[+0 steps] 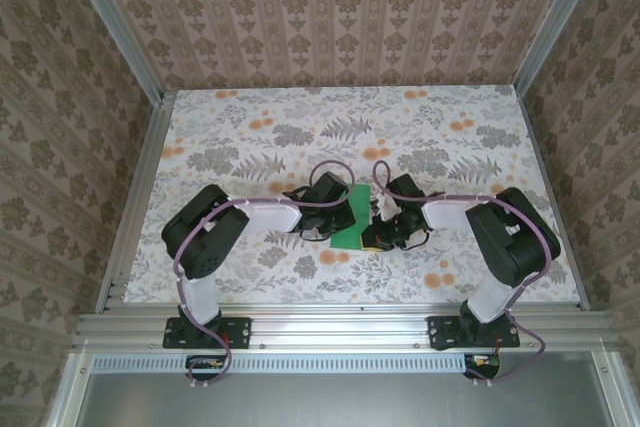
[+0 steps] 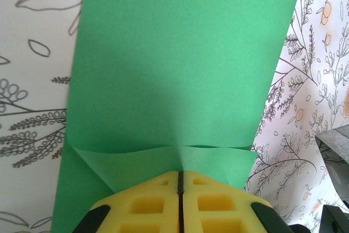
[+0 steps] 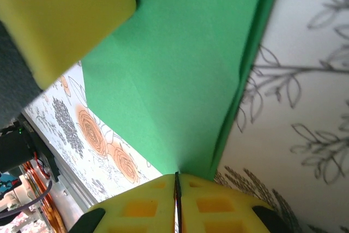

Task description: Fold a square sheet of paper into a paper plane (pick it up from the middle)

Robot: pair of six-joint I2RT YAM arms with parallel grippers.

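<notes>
While the sheet of paper point(image 1: 352, 227) lies on the flowered table point(image 1: 250, 127), both arms are right on top of it, one from each side. It's bright green and reads from above as an upright rectangle, half hidden under the two wrists. Close in from the left wrist, the sheet point(image 2: 180, 69) runs away from the camera, and a loose lighter flap point(image 2: 218, 165) with a wavy edge sits across its near end. That flap rises to a little peak right at the left gripper point(image 2: 179, 181), whose yellow fingers are pressed together, clamped on the near edge of the sheet. Over to the right wrist: the sheet point(image 3: 180, 64) shows a faint diagonal crease and a darker second layer along one side. Its corner runs straight into the right gripper point(image 3: 176, 181), fingers together there too, pinching the sheet at the tip. A yellow finger point(image 3: 65, 20) of the other arm presses on the sheet at its far side in that view. From above, the left gripper point(image 1: 340, 212) is at the sheet's left edge and the right gripper point(image 1: 378, 232) at its right edge. A metal rail point(image 1: 330, 322) runs well to the near side of the sheet. Patterned walls point(image 1: 330, 7) stand well beyond it.
</notes>
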